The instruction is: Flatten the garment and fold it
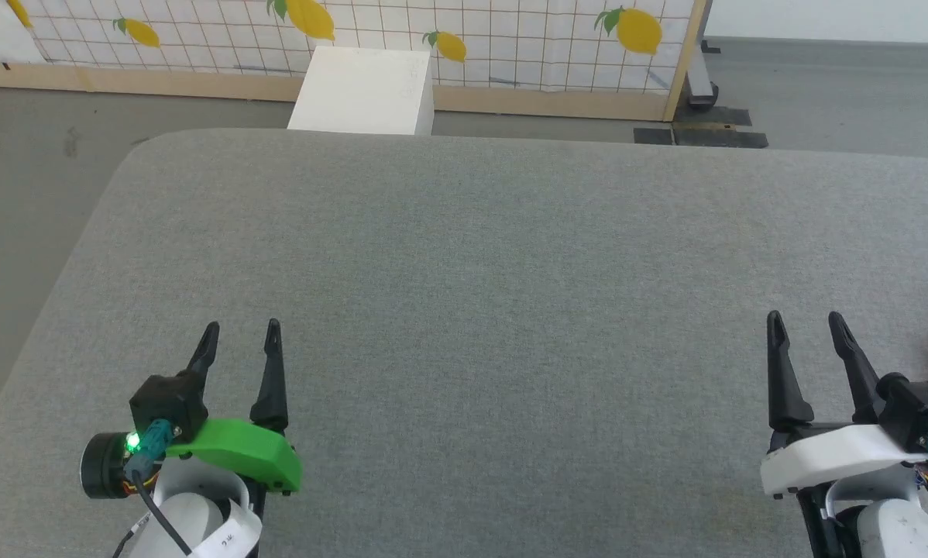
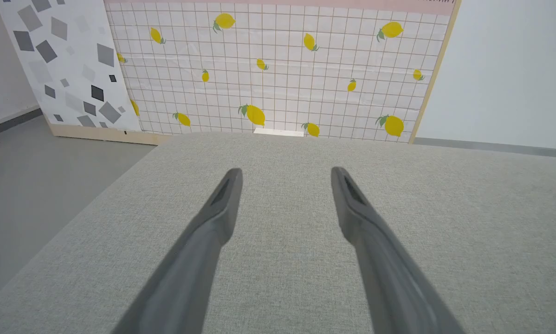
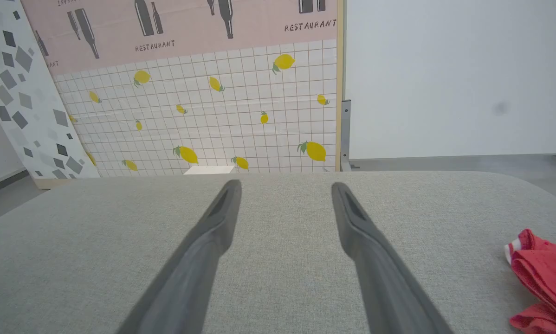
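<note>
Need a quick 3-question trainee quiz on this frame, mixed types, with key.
1. True or false: the left gripper is shut on the red T-shirt.
2. The red T-shirt lies: A) between the grippers; B) to the right of the right gripper; C) to the left of the left gripper.
3. Fill in: the red T-shirt lies ____, not flat, on the grey padded surface.
Key: 1 false, it is open and empty; 2 B; 3 bunched.
</note>
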{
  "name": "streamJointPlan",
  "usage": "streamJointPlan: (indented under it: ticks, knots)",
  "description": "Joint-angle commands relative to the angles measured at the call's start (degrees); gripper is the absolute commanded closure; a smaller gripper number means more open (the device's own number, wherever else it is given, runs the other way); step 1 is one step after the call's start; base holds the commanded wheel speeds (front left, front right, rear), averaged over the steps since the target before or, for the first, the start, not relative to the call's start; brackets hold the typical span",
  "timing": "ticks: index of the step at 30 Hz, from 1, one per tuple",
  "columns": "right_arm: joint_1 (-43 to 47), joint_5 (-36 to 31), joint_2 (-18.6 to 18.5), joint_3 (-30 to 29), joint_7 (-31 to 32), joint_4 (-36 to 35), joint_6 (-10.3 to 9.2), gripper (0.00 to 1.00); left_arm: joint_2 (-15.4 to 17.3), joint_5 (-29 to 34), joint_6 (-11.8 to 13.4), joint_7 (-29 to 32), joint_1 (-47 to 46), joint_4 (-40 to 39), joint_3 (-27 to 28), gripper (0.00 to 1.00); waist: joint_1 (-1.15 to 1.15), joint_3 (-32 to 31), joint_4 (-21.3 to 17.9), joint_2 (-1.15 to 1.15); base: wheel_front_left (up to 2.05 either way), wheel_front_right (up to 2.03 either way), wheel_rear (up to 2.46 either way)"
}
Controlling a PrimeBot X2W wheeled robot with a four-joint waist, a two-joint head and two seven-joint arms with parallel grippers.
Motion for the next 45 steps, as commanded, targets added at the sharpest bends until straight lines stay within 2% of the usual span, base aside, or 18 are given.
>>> streamJointPlan:
  ticks: [1,16,17,45]
  knots:
    - [0.4,0.1,0.1,0.0,0.0,0.1,-0.09,0.0,0.4,-0.5,0.3,0.2,-0.1,0.1,-0.1,0.0,0.0,0.0,0.0,0.0,0.0,0.0,0.0]
    - [0.3,0.2,0.1,0.0,0.1,0.1,-0.09,0.0,0.5,-1.1,0.5,0.5,-0.2,0.1,-0.8,0.0,0.0,0.0,-0.1,0.0,0.0,0.0,0.0]
    - [0.0,0.1,0.0,0.0,0.0,0.0,0.0,1.0,0.1,-0.1,0.3,0.4,0.0,0.0,-0.8,1.0,0.0,0.0,-0.1,0.0,0.0,0.0,0.0]
    - [0.9,-1.4,0.0,1.3,2.5,-2.0,-0.02,1.0,-2.3,4.1,-0.8,3.0,1.7,-2.5,1.8,1.0,0.0,-0.3,-0.5,0.0,0.0,0.0,0.0]
